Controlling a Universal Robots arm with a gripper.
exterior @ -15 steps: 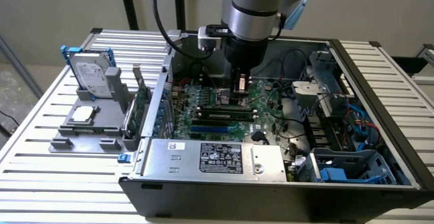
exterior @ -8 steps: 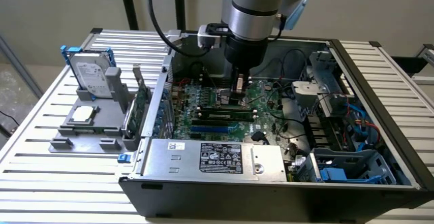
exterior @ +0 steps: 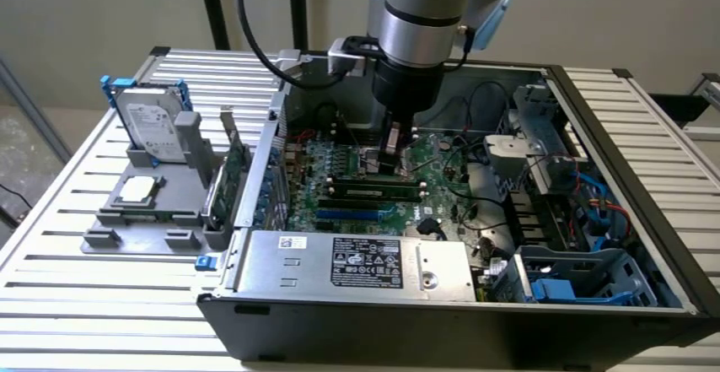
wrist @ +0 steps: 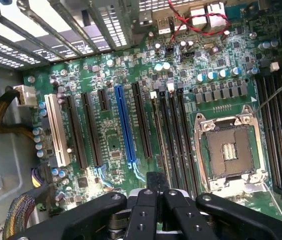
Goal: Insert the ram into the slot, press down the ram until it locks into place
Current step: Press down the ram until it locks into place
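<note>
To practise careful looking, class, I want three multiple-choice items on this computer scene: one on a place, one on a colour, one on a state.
1. Where is the hand?
A. Over the motherboard, inside the case
B. Over the hard drive
C. Outside the case, above the table

2. What colour is the long coloured socket among the black ones?
A. Red
B. Blue
C. Yellow

3. What state is the processor socket in?
A. Covered by a cooler
B. Hidden under cables
C. Bare, with its contacts showing

Answers:
1 A, as the arm reaches down into the open case.
2 B, as the wrist view shows it blue.
3 C, as nothing sits in its frame.
</note>
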